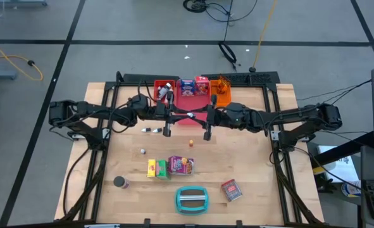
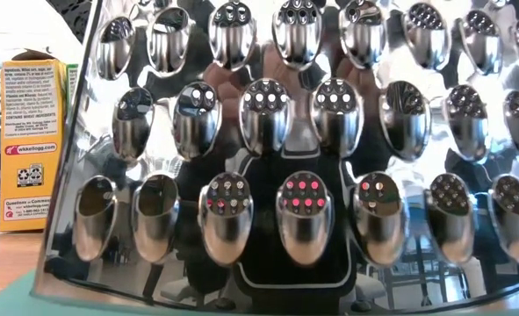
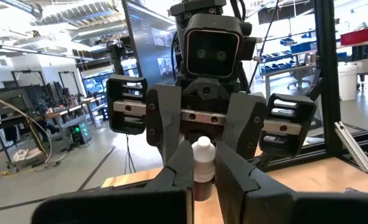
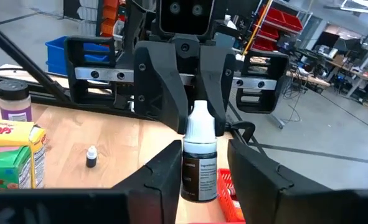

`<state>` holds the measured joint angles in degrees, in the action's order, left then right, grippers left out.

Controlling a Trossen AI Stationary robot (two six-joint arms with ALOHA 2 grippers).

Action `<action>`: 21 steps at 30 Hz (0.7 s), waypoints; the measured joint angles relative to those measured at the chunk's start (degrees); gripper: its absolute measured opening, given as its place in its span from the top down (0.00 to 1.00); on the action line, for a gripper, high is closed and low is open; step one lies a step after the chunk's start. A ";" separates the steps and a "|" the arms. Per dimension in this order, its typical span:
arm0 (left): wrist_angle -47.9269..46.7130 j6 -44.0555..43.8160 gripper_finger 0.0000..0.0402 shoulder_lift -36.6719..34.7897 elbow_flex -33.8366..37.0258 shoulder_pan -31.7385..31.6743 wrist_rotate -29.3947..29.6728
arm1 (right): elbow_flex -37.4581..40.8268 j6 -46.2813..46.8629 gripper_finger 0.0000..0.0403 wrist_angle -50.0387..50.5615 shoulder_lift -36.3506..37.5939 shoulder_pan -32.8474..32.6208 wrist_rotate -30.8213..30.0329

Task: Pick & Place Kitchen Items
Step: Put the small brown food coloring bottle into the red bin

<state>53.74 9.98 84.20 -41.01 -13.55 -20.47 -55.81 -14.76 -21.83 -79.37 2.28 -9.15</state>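
Currently the task is partly done. Two boxes, one blue-white box (image 1: 187, 85) and one red-white box (image 1: 201, 84), stand in the pink tray (image 1: 190, 104) at the far edge of the table (image 1: 262, 158). The red tray (image 1: 156, 85) beside it holds a few small pale items, and the orange tray (image 1: 223, 95) shows nothing that can be identified.

A small white-capped bottle (image 4: 199, 155) is held above the near part of the pink tray, between the two grippers, which meet nose to nose there. The left gripper (image 3: 202, 186) has its fingers clamped on the bottle. The right gripper (image 4: 199, 180) has its fingers apart, with a gap on each side of the bottle. This reads as a hand-over to the left arm.

Items left on the table:
- a yellow box (image 1: 152, 168), a green box (image 1: 162, 168) and a purple packet (image 1: 181, 164), touching in a row mid-table;
- a dark jar (image 1: 119, 182) toward the near left corner;
- a red-white packet (image 1: 231, 190) toward the near right corner;
- a tiny dropper bottle (image 1: 152, 130) and three other small pieces, too small to name.

A teal-and-grey grater (image 1: 192, 199) lies at the near edge and fills the low view.

Open wood lies along both side edges, so each arm has room to draw back outward. The trays stand under and close behind the grippers.
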 joint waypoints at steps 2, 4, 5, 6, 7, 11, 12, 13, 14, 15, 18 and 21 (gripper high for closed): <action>0.00 -0.02 0.94 0.00 0.00 -0.33 0.13 | 0.00 0.03 0.68 0.87 0.00 0.00 -0.12; -0.05 -0.26 0.94 0.00 0.00 -0.72 0.14 | 0.00 0.11 0.67 1.91 0.00 0.00 -0.24; -0.09 -0.42 0.94 0.01 0.00 -0.93 0.14 | 0.00 0.13 0.66 2.33 0.00 0.00 -0.26; -0.12 -0.44 0.94 0.04 0.00 -1.19 0.16 | 0.00 0.13 0.65 2.86 0.00 0.02 -0.38; -0.17 -0.45 0.94 0.04 0.00 -1.45 0.22 | 0.00 0.13 0.65 3.31 0.00 0.00 -1.28; -2.01 -0.98 0.94 0.04 0.00 -3.04 1.65 | -0.02 0.16 0.63 6.54 0.00 0.00 -6.99; -3.17 -1.01 0.94 0.02 0.00 -3.40 2.95 | -0.02 0.19 0.63 7.57 0.00 0.02 -7.66; -5.16 -1.01 0.94 -0.34 0.00 -3.85 4.85 | -0.02 0.45 0.63 8.59 0.00 0.02 -7.58; -7.65 -1.01 0.94 -0.95 0.00 -4.39 6.81 | -0.02 0.53 0.63 9.17 0.00 0.02 -7.54; -9.72 -1.01 0.94 -1.60 0.00 -4.95 9.13 | -0.02 0.55 0.63 9.81 0.00 0.00 -7.31; -17.15 -1.11 0.94 -3.40 -0.02 -6.37 16.55 | -0.02 1.03 0.63 11.96 0.00 -0.21 -7.31; -24.60 -2.54 0.94 -5.54 0.06 -7.74 21.57 | -0.02 2.33 0.64 13.20 0.00 -0.23 -7.28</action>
<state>29.13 7.43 78.66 -40.95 -21.29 1.10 -55.83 -12.44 -8.63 -79.37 2.05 -16.43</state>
